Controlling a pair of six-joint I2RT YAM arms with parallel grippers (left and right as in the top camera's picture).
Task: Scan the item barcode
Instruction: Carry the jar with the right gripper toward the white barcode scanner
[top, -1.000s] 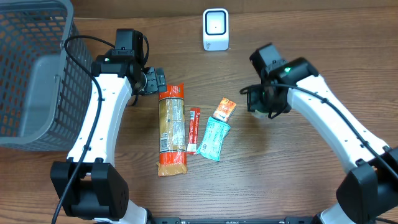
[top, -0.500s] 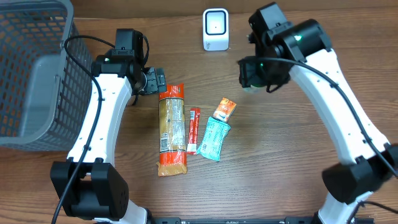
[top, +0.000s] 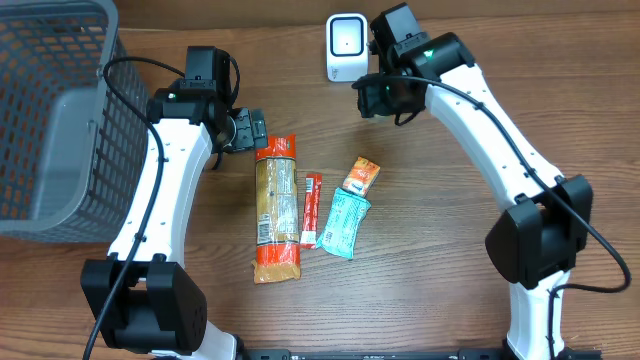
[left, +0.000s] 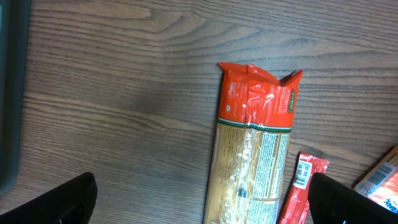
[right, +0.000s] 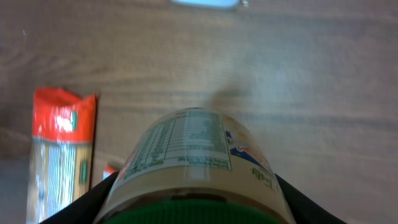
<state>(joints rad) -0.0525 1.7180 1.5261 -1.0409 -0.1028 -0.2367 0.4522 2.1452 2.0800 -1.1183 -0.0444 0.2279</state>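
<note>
Up near the table's far edge, the glass-looking jar with a green lid and a pale printed label (right: 193, 149) sat clamped in the right gripper (top: 388, 95), its dark fingers pressed to either side of the lid end. The wrist view showed the jar's nutrition panel turned up toward that camera and its far end pointing out over the wood. From overhead, the jar was mostly hidden under the gripper and lay just beside the small white box-shaped scanner (top: 347, 47), on its right and slightly nearer the robot.

Below them on the brown wooden table (top: 450, 280) lay a small orange packet (top: 362, 176), a teal pouch (top: 343, 223) touching it, a thin red stick sachet (top: 311, 208), and a long clear pasta packet with orange ends (top: 277, 208).

The left gripper (top: 248, 130) hung just beyond the pasta packet's upper end with its jaws spread wide and nothing between them. A grey wire basket (top: 50, 110) stood at the table's left edge.
</note>
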